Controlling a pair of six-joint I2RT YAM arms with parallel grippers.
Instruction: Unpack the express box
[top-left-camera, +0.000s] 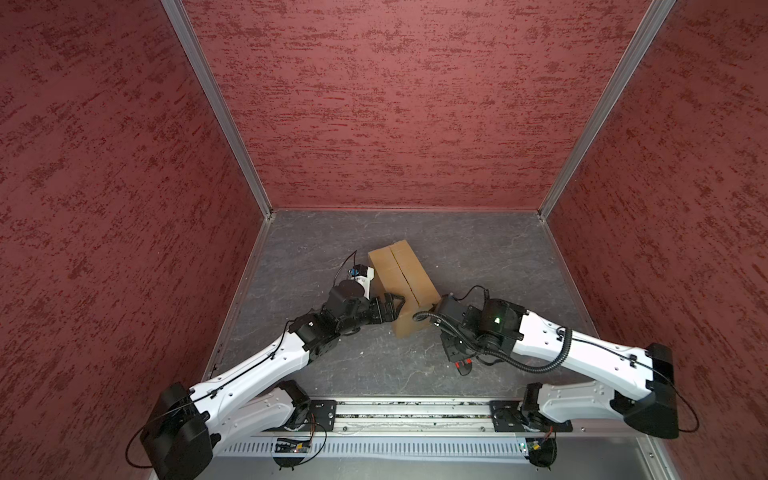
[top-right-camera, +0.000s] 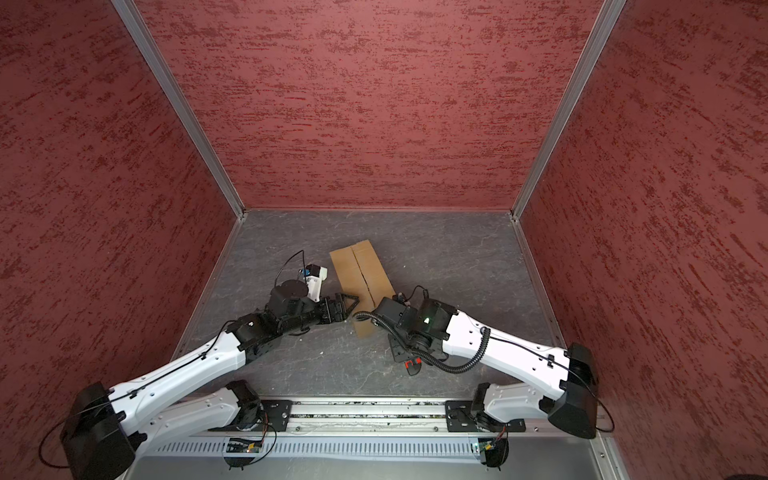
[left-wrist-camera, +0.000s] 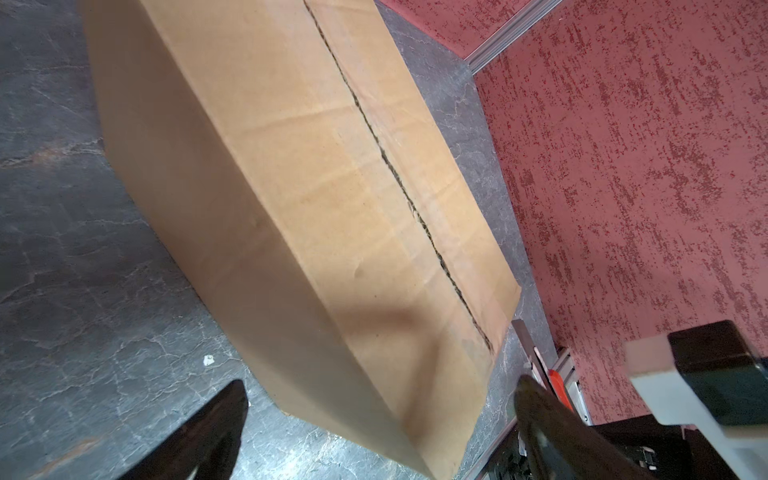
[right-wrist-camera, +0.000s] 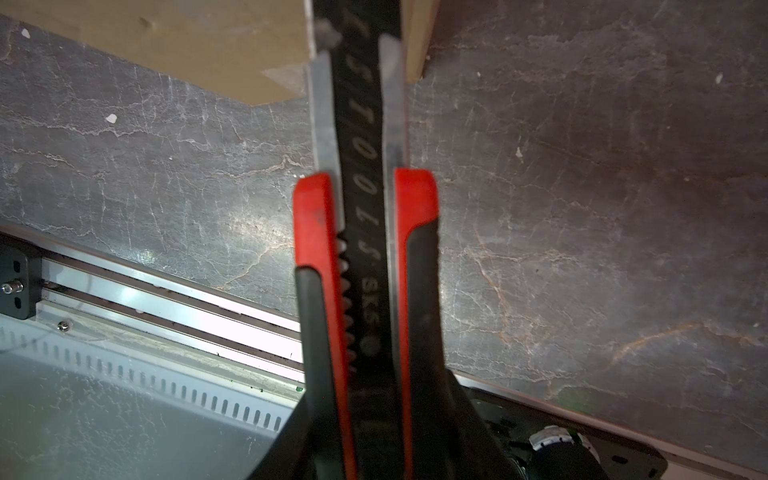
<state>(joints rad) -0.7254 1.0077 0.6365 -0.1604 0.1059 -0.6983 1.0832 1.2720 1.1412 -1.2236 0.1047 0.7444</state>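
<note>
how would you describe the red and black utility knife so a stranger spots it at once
On the grey stone-look tabletop between red walls, find the brown cardboard box near the middle. At its near end the right gripper holds the utility knife, tip toward a box corner. Its bright red handle and lettered black blade set it apart from the plain box.

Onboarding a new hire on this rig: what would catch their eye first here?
The red-and-black utility knife clamped in the right gripper, its blade reaching the near end of the express box. The box lies closed and slanted on the dark table, and the left gripper gapes wide open at its near left side. Red textured walls close it in.
</note>
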